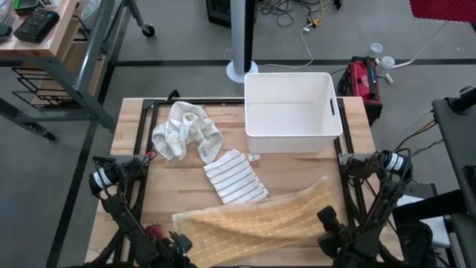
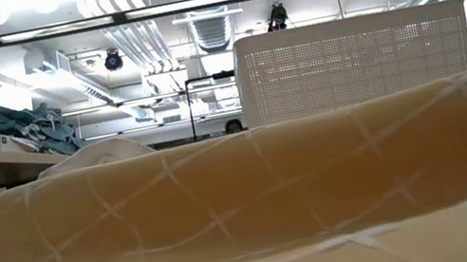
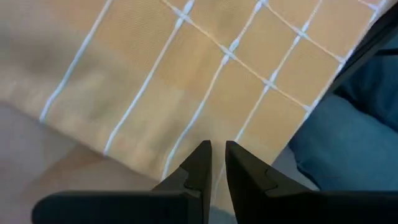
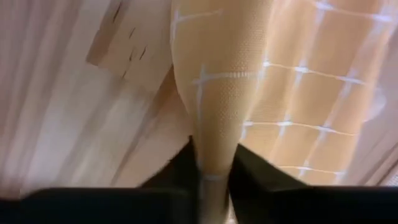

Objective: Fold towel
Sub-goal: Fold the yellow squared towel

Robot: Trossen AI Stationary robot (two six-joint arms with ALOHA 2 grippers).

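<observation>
A tan towel with a white grid lies spread along the table's near edge. It fills the lower half of the low view. My left gripper is at the towel's near left corner, fingers nearly together over the cloth's edge. At the towel's right end, my right gripper is shut on a raised ridge of cloth. My left gripper comes down steeply from above at the towel's near left edge. Tan cloth shows in the thin gap between its fingers; how many layers it has cannot be told. The cloth beyond lies flat on the table. My right gripper pinches a raised fold of the towel's right end between its two fingers, pointing down from above. The fold stands up as a ridge running away from the fingers; the cloth on either side slopes down to the table.
A white basket stands at the far right of the table. A crumpled white towel lies at the far left, and a folded striped towel sits mid-table just beyond the tan one. Bare wood shows between them.
</observation>
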